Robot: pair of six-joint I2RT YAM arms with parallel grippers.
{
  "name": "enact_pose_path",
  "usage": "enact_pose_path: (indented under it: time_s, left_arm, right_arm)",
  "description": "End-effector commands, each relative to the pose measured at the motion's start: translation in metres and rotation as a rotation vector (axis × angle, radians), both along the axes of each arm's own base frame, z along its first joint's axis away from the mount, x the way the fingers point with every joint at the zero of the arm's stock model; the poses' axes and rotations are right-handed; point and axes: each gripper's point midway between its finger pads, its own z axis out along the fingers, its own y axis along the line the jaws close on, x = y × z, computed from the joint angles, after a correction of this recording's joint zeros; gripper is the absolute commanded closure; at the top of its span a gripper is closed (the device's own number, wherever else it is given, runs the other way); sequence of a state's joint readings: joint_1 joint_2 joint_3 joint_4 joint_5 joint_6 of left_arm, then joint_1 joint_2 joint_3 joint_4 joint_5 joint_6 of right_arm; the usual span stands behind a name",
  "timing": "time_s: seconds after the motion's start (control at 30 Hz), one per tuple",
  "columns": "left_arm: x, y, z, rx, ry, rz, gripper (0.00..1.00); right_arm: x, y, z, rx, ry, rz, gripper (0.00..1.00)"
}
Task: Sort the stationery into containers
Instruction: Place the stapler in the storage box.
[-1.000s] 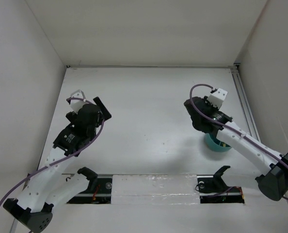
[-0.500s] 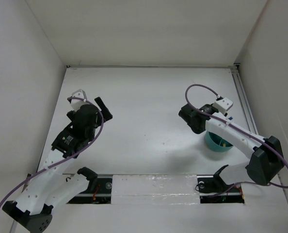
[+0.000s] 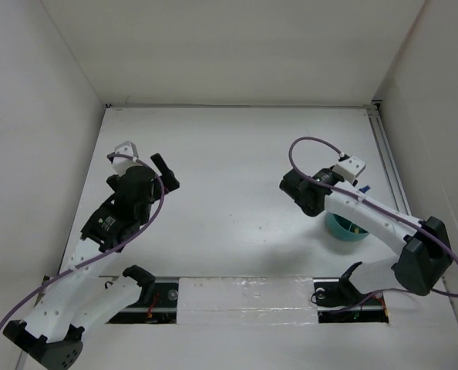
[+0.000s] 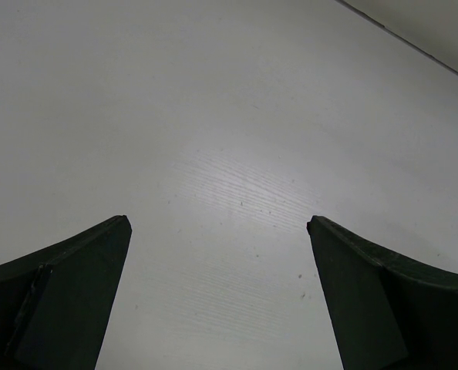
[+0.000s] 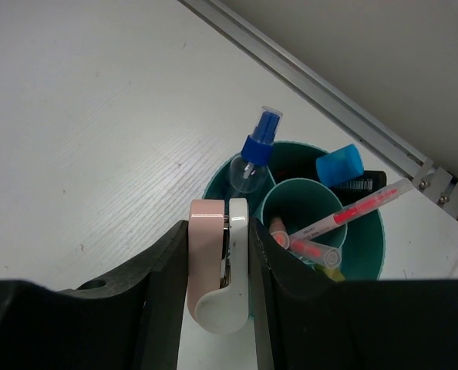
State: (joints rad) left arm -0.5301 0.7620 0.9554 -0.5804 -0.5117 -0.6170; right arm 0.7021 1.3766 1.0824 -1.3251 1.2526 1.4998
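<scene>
A robotics lab test cell: plain white panels [image 3: 237, 46] wall in a white table [image 3: 237, 169] on three sides, two cabled arms [image 3: 368, 216] are bolted to it, and an aluminium rail [image 5: 306, 79] runs beyond the right pincer [image 5: 220, 231].

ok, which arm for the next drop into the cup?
Right. The right gripper holds a pink-white item at the cup rim; the left gripper is open, empty, far across the table.

Overhead view down on whole table [image 3: 237, 169], wrist views close above it, right sharing teal cup [image 3: 341, 231]
</scene>
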Motion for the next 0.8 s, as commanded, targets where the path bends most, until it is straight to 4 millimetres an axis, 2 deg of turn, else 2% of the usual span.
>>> enact_pose_path:
  time_s: [0.0, 0.13, 0.3, 0.37, 0.43, 0.47, 0.5, 0.53, 0.57, 0.6, 0.63, 0.67, 0.7, 0.73, 0.77]
  left_arm:
    - [0.002, -0.001, 0.0, 0.004, -0.013, -0.008, 0.0]
    - [0.002, -0.004, -0.002, -0.004, -0.008, -0.024, 0.0]
    - [0.001, -0.02, 0.004, -0.034, -0.025, -0.117, 0.0]
    - [-0.004, -0.038, 0.003, -0.065, -0.019, -0.223, 0.0]
    - [-0.008, -0.054, 0.015, -0.125, -0.06, -0.307, 0.0]
    - [-0.019, -0.074, 0.005, -0.177, -0.04, -0.426, 0.0]
    - [-0.02, -0.091, 0.015, -0.243, -0.088, -0.499, 0.0]
    - [-0.025, -0.103, 0.017, -0.295, -0.098, -0.559, 0.0]
    - [-0.037, -0.123, 0.017, -0.361, -0.088, -0.671, 0.0]
    - [-0.042, -0.132, 0.005, -0.404, -0.073, -0.715, 0.0]
    - [-0.044, -0.142, 0.023, -0.484, -0.148, -0.764, 0.0]
    - [-0.047, -0.15, 0.026, -0.524, -0.165, -0.807, 0.0]
    - [-0.06, -0.162, 0.019, -0.562, -0.15, -0.888, 0.0]
    - [-0.064, -0.17, 0.04, -0.598, -0.248, -0.949, 0.0]
    - [-0.07, -0.176, 0.046, -0.621, -0.28, -0.992, 0.0]
  right_arm:
    - [-0.006, -0.006, 0.016, -0.007, -0.027, 0.004, 1.0]
    - [-0.014, 0.022, 0.021, 0.032, -0.05, 0.129, 1.0]
    - [-0.023, 0.057, 0.044, 0.117, -0.055, 0.274, 1.0]
    - [-0.029, 0.074, 0.05, 0.171, -0.057, 0.345, 1.0]
    - [-0.031, 0.088, 0.061, 0.25, -0.092, 0.404, 1.0]
    - [-0.033, 0.098, 0.064, 0.294, -0.094, 0.443, 1.0]
    - [-0.036, 0.109, 0.067, 0.323, -0.098, 0.497, 1.0]
    - [-0.033, 0.119, 0.082, 0.387, -0.151, 0.555, 1.0]
    - [-0.034, 0.129, 0.086, 0.438, -0.153, 0.608, 1.0]
    - [-0.034, 0.135, 0.093, 0.468, -0.18, 0.647, 1.0]
    - [-0.034, 0.138, 0.093, 0.479, -0.195, 0.683, 1.0]
    - [-0.033, 0.142, 0.112, 0.524, -0.269, 0.729, 1.0]
    - [-0.034, 0.146, 0.117, 0.544, -0.285, 0.762, 1.0]
    - [-0.034, 0.149, 0.123, 0.553, -0.304, 0.787, 1.0]
    - [-0.033, 0.155, 0.135, 0.561, -0.339, 0.825, 1.0]
